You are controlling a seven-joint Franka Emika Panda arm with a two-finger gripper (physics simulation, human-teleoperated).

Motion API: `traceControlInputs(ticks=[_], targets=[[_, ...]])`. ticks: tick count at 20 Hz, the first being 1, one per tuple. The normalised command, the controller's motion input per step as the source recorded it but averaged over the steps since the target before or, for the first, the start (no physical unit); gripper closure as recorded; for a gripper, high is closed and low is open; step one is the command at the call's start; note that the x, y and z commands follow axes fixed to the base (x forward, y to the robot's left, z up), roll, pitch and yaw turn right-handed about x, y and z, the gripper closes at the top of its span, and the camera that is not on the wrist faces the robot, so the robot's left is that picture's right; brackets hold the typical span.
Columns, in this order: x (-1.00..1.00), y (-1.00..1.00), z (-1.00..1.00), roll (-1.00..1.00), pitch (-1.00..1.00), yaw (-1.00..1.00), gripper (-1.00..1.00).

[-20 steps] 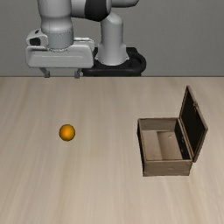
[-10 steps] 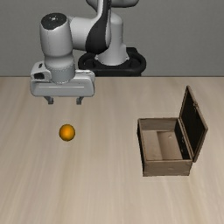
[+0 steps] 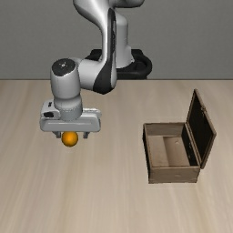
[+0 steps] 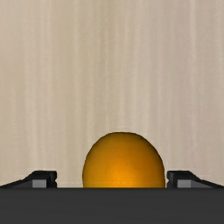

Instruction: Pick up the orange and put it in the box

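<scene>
The gripper [image 3: 70, 133] is hanging directly above the orange [image 3: 69, 139], fingers spread wide on either side without touching it, while the orange is sitting on the desk [image 3: 118, 200], well apart from the open box [image 3: 172, 175], toward the exterior view's left.

Bright, even light; the orange [image 4: 123, 160] is lightest at its crown and darkens softly toward its edges.

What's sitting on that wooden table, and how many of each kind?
orange: 1
box, lid open: 1
Total: 2
</scene>
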Motion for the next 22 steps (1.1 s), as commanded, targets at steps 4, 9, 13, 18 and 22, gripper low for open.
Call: traceControlInputs(ticks=[4,9,13,18,22], targets=[[0.00,0.00,-0.75,0.00,0.00,0.00,1.00],[0.00,0.00,0.00,0.00,0.00,0.00,1.00],[0.00,0.00,0.25,0.00,0.00,0.00,1.00],[0.00,0.00,0.40,0.00,0.00,0.00,1.00],[0.00,0.00,1.00,0.00,0.00,0.00,1.00]])
